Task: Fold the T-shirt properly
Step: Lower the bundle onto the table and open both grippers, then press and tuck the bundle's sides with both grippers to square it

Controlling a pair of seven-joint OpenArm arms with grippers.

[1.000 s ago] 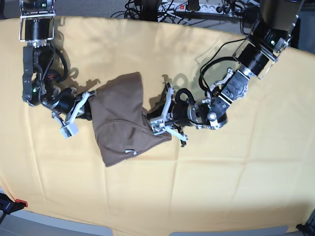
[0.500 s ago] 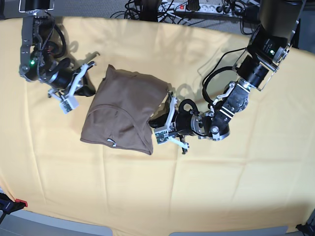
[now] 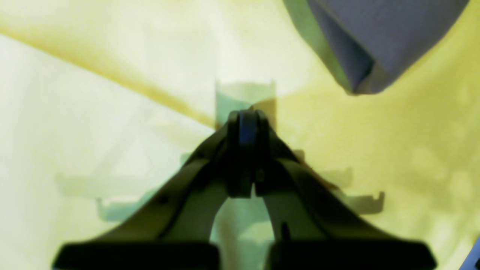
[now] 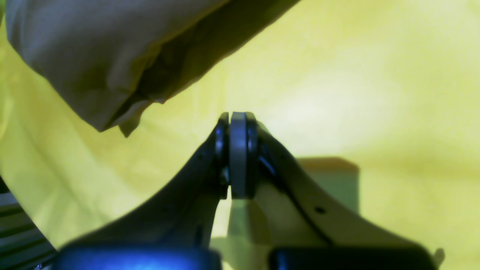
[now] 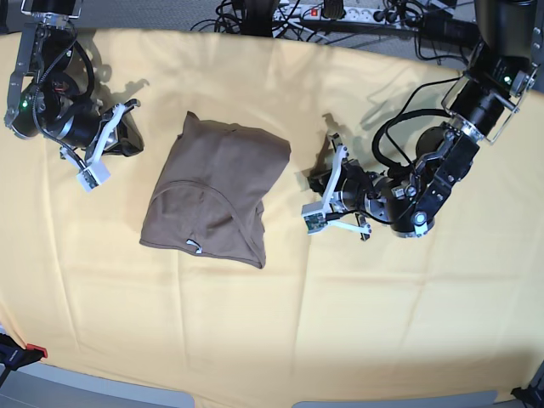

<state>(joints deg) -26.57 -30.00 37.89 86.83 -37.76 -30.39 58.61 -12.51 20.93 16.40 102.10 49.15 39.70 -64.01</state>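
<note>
In the base view, the brown shirt [image 5: 212, 191] lies between the two claws, touching neither, its small light tag [image 5: 195, 246] showing.

In the left wrist view, the left claw [image 3: 247, 116] is closed and empty; the smooth shirt is ahead, to its right.

In the right wrist view, the right claw [image 4: 240, 118] is closed and empty; the soft, creased shirt is ahead-left, on yellow cloth [image 4: 337, 93].
</note>
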